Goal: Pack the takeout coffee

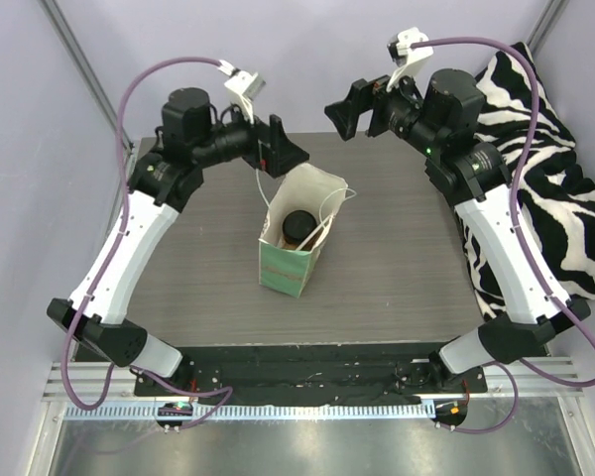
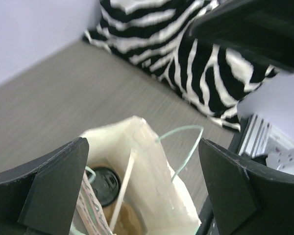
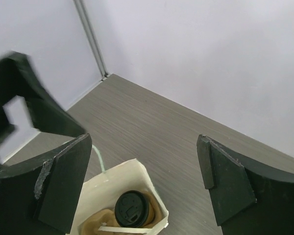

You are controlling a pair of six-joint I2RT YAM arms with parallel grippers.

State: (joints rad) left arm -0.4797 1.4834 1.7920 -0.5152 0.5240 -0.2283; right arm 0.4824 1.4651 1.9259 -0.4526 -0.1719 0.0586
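1. Takeout coffee (image 1: pixel 299 224) stands upright inside the mint-green bag (image 1: pixel 288 273), black lid up.
2. Left gripper (image 1: pixel 281 151): jaws spread wide, nothing held; hangs just behind the bag mouth. This arm is nearer.
3. Right gripper (image 1: pixel 345 107): jaws wide, empty, farther back and to the right.
4. Cup lies below and nearward of both, long axis vertical; packing looks done.

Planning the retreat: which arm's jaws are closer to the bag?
The left arm: its open jaws hang right by the far rim of the mint-green bag; the right arm's sit farther off, toward the zebra cloth.
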